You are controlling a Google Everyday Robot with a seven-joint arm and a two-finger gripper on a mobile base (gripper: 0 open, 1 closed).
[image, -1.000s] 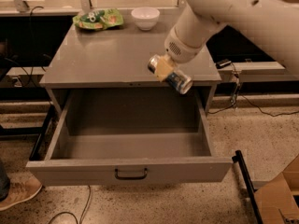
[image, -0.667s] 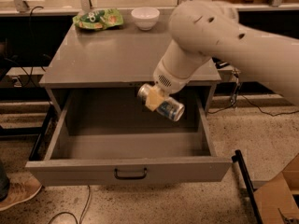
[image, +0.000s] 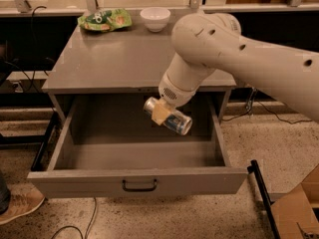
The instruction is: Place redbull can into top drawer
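Observation:
The redbull can [image: 172, 119] is silver and blue and lies tilted in my gripper [image: 160, 113], which is shut on it. I hold it in the air over the open top drawer [image: 137, 180], above its middle-right part. The drawer is pulled far out of the grey cabinet [image: 119, 59] and its inside shows no objects. Its flat front panel carries a dark curved handle [image: 139, 185]. My white arm comes in from the upper right and hides part of the cabinet top and the drawer's back right.
A green snack bag [image: 103, 20] and a white bowl [image: 155, 18] sit at the back of the cabinet top. A cardboard box [image: 298, 210] and a black bar [image: 260, 185] stand on the floor at the right. A shoe [image: 17, 205] shows at the left edge.
My arm has swung left and down, carrying the can from the cabinet's front right edge to over the drawer's interior.

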